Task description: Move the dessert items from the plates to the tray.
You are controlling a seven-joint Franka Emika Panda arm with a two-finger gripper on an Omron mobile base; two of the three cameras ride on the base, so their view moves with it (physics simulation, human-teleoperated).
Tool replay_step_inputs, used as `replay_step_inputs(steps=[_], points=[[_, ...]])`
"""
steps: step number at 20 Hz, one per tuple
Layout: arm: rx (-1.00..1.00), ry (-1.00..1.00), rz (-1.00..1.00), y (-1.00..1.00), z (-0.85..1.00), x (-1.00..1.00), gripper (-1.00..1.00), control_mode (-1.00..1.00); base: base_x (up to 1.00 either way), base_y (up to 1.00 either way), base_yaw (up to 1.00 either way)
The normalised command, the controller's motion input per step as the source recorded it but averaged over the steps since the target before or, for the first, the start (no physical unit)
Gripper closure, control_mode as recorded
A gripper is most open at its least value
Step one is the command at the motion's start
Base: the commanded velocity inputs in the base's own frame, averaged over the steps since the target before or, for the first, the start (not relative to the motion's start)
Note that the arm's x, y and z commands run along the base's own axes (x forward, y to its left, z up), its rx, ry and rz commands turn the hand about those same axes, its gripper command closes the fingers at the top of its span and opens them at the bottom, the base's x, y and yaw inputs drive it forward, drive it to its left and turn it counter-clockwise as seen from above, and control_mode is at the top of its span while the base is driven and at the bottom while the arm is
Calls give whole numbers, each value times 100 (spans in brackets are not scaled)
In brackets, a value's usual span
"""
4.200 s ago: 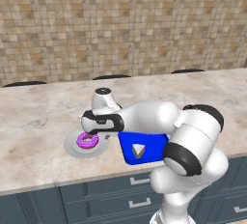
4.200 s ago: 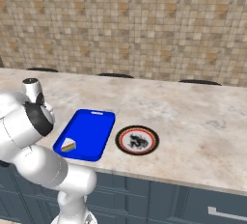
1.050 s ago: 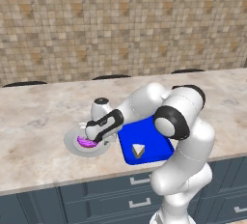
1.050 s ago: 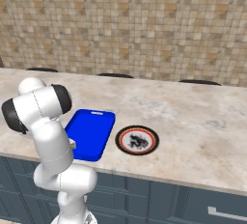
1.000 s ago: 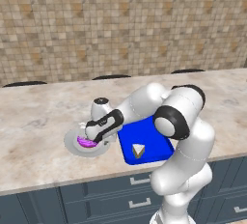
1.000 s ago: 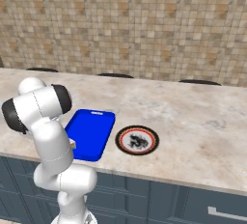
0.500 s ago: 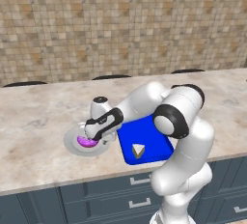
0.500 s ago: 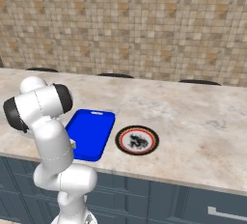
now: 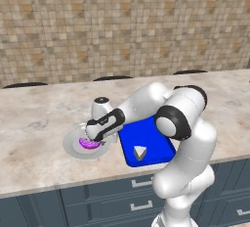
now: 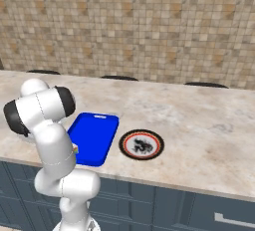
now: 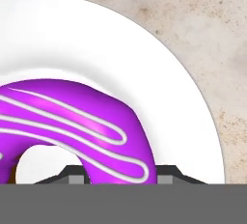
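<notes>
Pincer [image 9: 93,140] just snapped shut on doughnut [image 9: 89,143] | doughnut still on grey plate [image 9: 73,147], left of blue tray [image 9: 156,152] | cake wedge [image 9: 139,152] already in tray | lift looks next

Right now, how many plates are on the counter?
2. The plain grey plate sits left of the blue tray, holding the doughnut. The patterned plate sits right of the tray, bare.

A kitchen: marble worktop [image 9: 39,123], brown mosaic tile wall [image 9: 122,25] at twelve o'clock, blue-grey drawers [image 9: 112,199] below at six.
</notes>
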Motion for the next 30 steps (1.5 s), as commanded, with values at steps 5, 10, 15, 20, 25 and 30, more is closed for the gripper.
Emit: replay_step_inputs(steps=[5, 10, 15, 20, 25, 30], points=[[0, 0, 0, -2, 16, 0, 100, -100, 0, 0, 0], [0, 0, 0, -34, 50, 0, 100, -100, 0, 0, 0], [0, 0, 0, -58, 48, -2, 100, -100, 0, 0, 0], [0, 0, 0, -73, 40, -11, 100, -100, 0, 0, 0], [-2, 0, 0, -82, 8, -11, 100, -100, 0, 0, 0], [0, 0, 0, -91, 0, -1, 100, -100, 0, 0, 0]])
